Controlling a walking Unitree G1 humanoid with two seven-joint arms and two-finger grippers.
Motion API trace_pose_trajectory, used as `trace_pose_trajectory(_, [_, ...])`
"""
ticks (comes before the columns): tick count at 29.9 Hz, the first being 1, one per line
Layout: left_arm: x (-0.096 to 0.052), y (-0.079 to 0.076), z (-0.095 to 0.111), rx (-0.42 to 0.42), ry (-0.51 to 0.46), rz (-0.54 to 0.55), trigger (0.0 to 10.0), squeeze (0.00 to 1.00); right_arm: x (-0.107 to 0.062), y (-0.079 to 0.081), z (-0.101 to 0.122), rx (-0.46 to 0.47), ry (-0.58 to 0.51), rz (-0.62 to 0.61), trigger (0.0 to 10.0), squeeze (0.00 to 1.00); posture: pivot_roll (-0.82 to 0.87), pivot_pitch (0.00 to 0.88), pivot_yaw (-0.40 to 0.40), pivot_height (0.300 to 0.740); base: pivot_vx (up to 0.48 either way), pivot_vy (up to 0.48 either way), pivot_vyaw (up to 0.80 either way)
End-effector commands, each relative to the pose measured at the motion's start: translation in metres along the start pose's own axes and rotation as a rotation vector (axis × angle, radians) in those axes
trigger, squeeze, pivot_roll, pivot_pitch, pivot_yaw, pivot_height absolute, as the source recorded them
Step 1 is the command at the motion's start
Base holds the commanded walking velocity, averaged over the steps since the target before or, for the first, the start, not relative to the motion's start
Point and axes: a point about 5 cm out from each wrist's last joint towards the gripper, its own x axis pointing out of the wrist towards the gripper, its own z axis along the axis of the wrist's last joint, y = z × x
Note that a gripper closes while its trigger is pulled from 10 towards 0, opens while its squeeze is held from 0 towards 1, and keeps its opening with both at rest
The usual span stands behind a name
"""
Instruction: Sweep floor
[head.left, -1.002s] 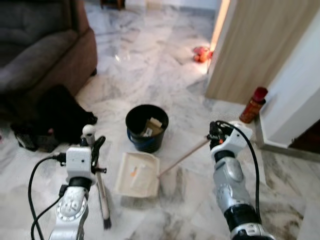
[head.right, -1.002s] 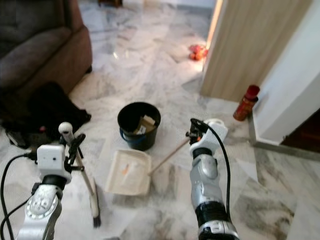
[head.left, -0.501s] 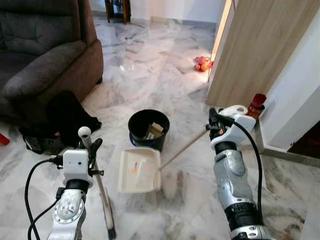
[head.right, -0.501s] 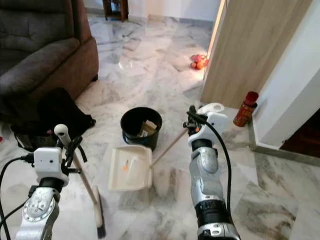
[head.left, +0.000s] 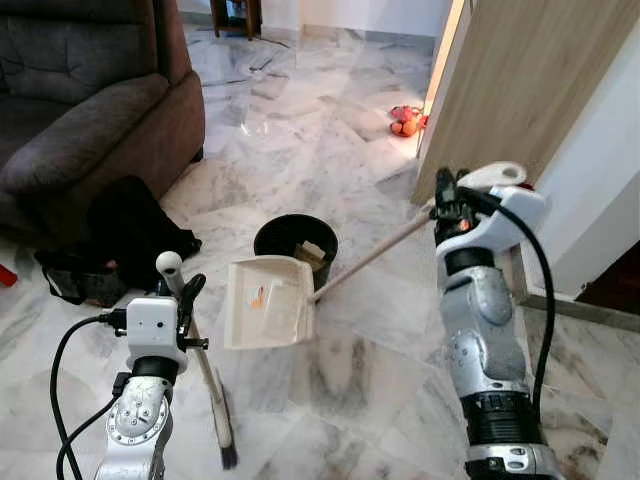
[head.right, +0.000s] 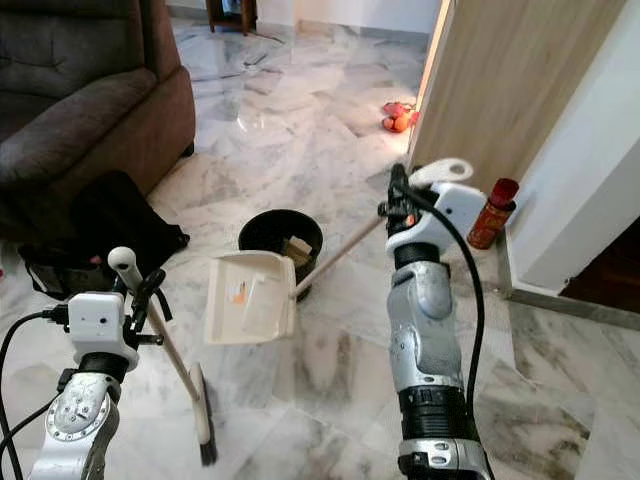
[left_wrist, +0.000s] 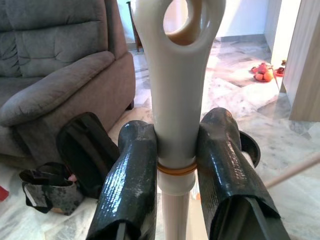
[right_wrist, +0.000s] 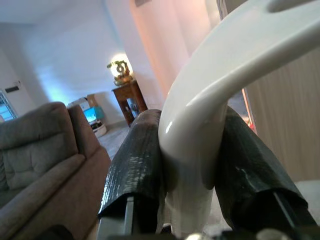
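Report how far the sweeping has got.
Done: debris lies in the cream dustpan, and the black bin already holds rubbish. In hand: the right pincer grips the dustpan's long handle, with the pan lifted beside the bin; the left pincer grips the broom, bristles on the marble floor. Left: tipping the pan into the bin.

marble floor (head.left: 300, 130): black bucket (head.left: 295, 245), dark bag (head.left: 125, 235) by sofa (head.left: 90, 110), red can (head.right: 494, 213) near wall, broom (head.left: 215, 405) bristles down
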Motion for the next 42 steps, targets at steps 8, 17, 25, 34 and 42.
trace_pose_trajectory(8, [0.002, -0.002, 0.010, 0.030, -0.064, -0.011, 10.0, 0.00, 0.012, 0.018, 0.036, 0.054, -0.130, 0.042, 10.0, 0.00, 0.18, 0.085, -0.014, 0.740, 0.000, 0.000, 0.00])
trace_pose_trajectory(17, [-0.002, 0.003, 0.009, 0.032, -0.053, 0.019, 10.0, 0.00, 0.012, 0.019, 0.033, 0.071, -0.111, 0.034, 10.0, 0.00, 0.17, 0.086, -0.015, 0.740, 0.000, 0.000, 0.00])
trace_pose_trajectory(25, [-0.009, 0.011, 0.011, 0.086, -0.072, 0.071, 10.0, 0.00, 0.012, 0.020, 0.031, 0.083, -0.102, 0.031, 10.0, 0.00, 0.18, 0.089, -0.015, 0.740, 0.000, 0.000, 0.00])
trace_pose_trajectory(34, [-0.007, 0.011, 0.012, 0.102, -0.078, 0.083, 10.0, 0.00, 0.012, 0.019, 0.029, 0.095, -0.095, 0.020, 10.0, 0.00, 0.18, 0.089, -0.014, 0.740, 0.193, 0.000, 0.00])
trace_pose_trajectory(42, [-0.007, 0.011, 0.013, 0.107, -0.077, 0.092, 10.0, 0.00, 0.012, 0.019, 0.029, 0.099, -0.095, 0.021, 10.0, 0.00, 0.18, 0.090, -0.014, 0.740, 0.373, 0.000, 0.00])
